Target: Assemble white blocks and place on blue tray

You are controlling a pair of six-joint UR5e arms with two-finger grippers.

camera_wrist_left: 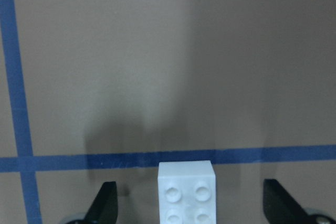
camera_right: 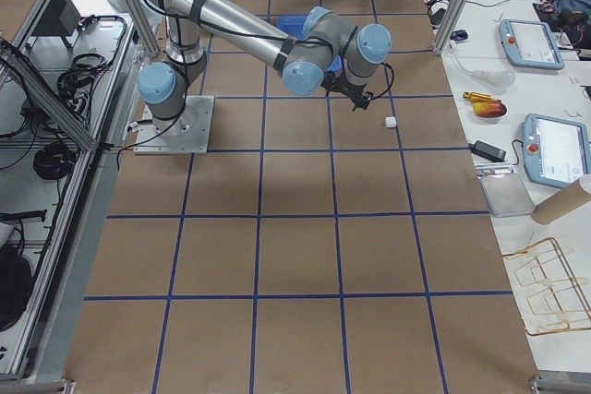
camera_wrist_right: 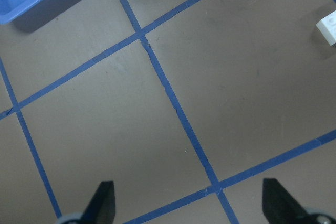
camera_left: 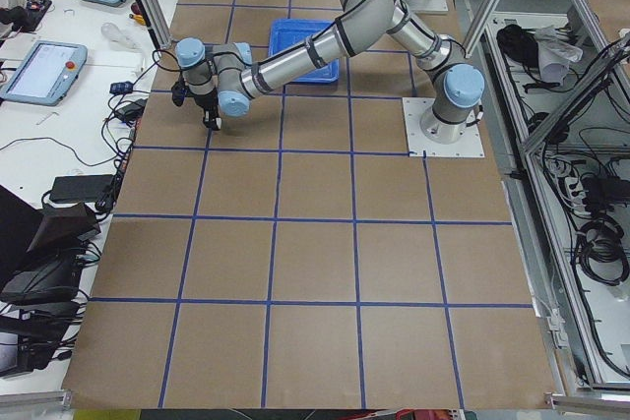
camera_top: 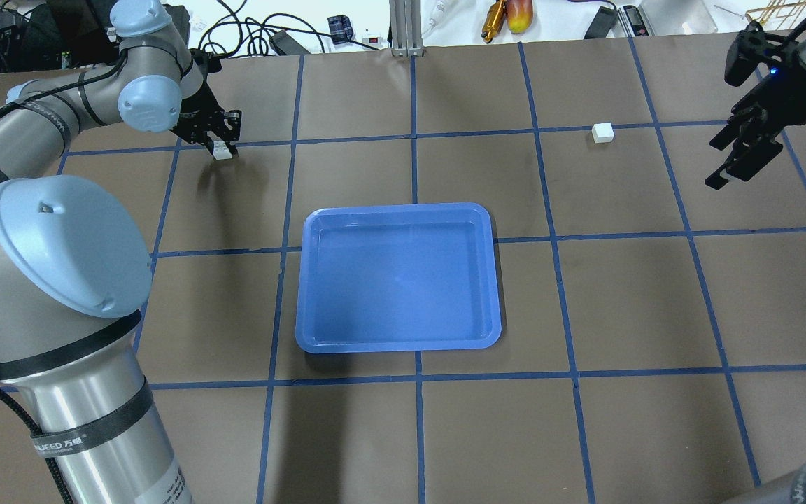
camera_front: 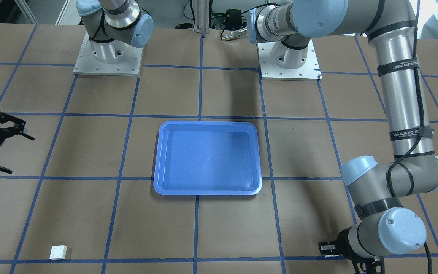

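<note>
The left gripper is lowered to the table, beyond the far-left corner of the blue tray as seen from the robot's side. Its jaws stand spread. In the left wrist view both fingers flank one white block, with a gap on each side, so nothing is gripped. That block sits studs up, its far edge just beside a blue tape line.

The right gripper hangs above the table, out past the tray's far-right corner but well in from the table's right edge. Its jaws are also spread and hold nothing; the right wrist view shows only taped table between the fingers.

The second white block lies between this gripper and the tray, off the tray's far-right corner and just beside a tape line. It is well apart from the right gripper and from the first block.

Legible writing: black straps round the left arm's silver tube read "WANJEED".

The tray lies mid-table, straddling a tape crossing. Both blocks are outside it, each separated from its rim by a stretch of bare brown surface. The first block is close to the table's far edge, where cables lie.
</note>
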